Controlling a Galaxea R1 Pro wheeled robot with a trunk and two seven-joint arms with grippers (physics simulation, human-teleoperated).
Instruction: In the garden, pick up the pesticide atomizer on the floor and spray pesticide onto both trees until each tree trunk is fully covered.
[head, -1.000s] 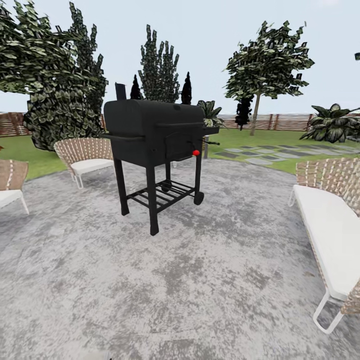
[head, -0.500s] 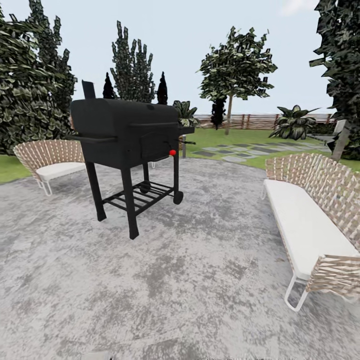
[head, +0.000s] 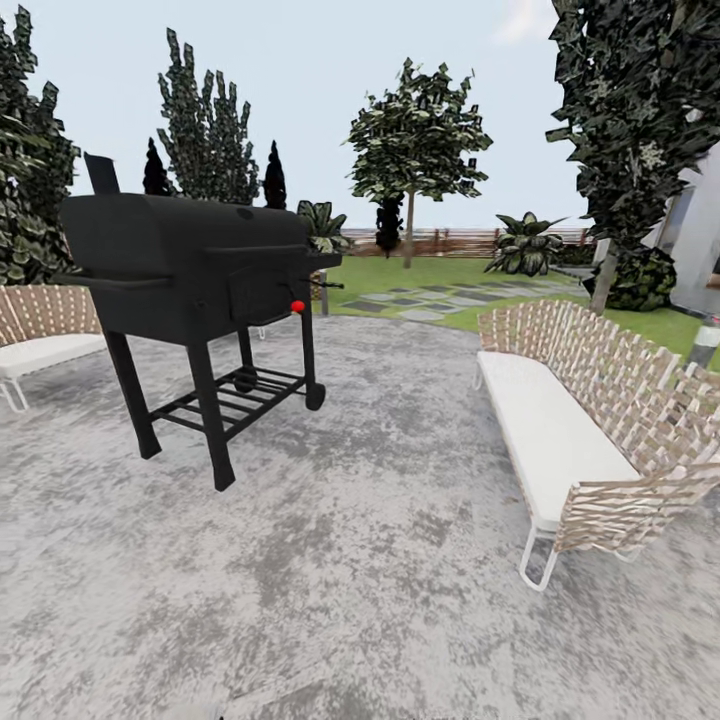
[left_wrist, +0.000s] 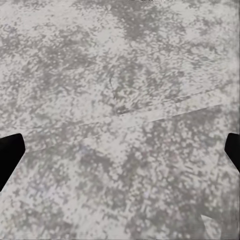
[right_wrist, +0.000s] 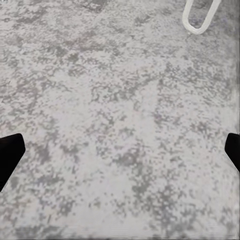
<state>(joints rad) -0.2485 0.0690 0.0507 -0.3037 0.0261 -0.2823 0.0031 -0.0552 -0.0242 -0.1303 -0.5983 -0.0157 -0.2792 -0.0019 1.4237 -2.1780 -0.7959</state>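
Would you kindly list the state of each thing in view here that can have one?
barbecue grill: lid closed, upright on the paving.
woven sofa: unoccupied, white cushion bare.
woven chair: unoccupied.
left gripper: open, empty, over the paving.
right gripper: open, empty, over the paving.

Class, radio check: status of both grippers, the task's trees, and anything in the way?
Left gripper open, right gripper open, both empty over grey paving. Bare-trunked tree far off on the lawn. Black grill and white bench flank the path.

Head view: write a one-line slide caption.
Black grill on grey paving, woven sofa beside it, lawn beyond.
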